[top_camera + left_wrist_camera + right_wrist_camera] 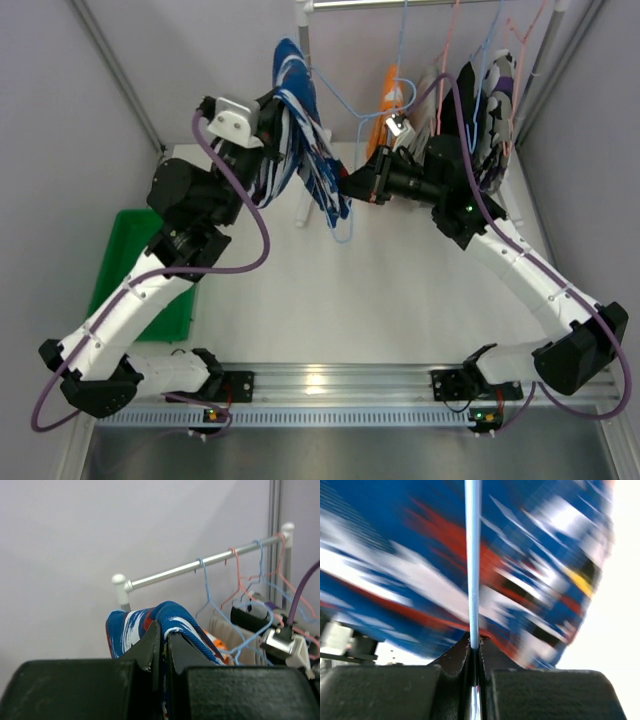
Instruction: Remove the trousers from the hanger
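Trousers (298, 80): blue, white-red pattern, bunched on light-blue hanger (472, 555).

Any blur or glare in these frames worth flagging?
Right wrist: the blue trousers are smeared, while the hanger wire is crisp. Left wrist: clothes rail sharp. Top external: a bright glare spot on the base rail.

The top camera looked down from above onto the whole table (400, 290) and the blue trousers (305, 140). The left wrist camera sat very near these trousers and faced slightly upward, toward the rail (200, 567) and the back wall (100, 530). The right wrist camera was closest; all three views shared the trousers
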